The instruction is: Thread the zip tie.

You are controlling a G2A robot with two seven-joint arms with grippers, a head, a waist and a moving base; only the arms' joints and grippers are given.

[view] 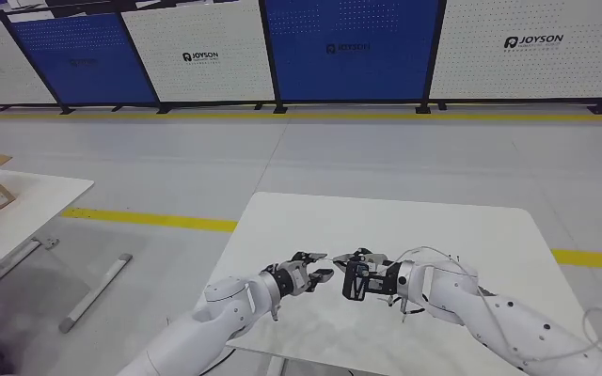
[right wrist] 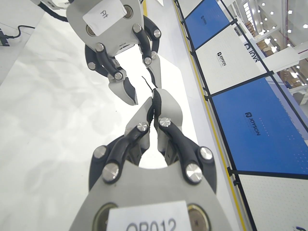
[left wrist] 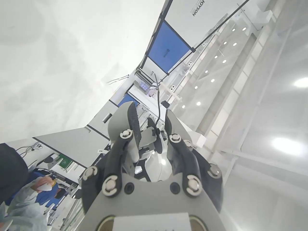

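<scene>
2 grippers meet nose to nose in the air above the white table (view: 423,221).

Right gripper (right wrist: 155,97): fingers pressed together, pinching the zip tie (right wrist: 147,84) close to 1 end. A short black length sticks out just past its fingertips, slightly kinked, pointing at the opposite hand. The rest of the strap is hidden between the pads. Cannot tell from here whether the exposed end is head or tail.

Left gripper (right wrist: 146,94): fingers spread, holding nothing. Its 2 fingertips sit to either side of the exposed end, 1 just beside the right hand's tip. No contact with the strap that I can make out.

Why held so, my reading:
- The pinch near the end leaves little free strap to flop, so the tip stays where the right hand aims it.
- The end is offered outward, away from the right palm, leaving the left hand something to take.
- Working off the table gives both hands room around the strap.

Step in hand, as I judge it: the left hand is lined up to take a 2nd grip on the free end. Threading is not yet done, and no loop is visible.

Risk: the strap is thin and springy, so a closing finger may push it aside rather than catch it.
</scene>
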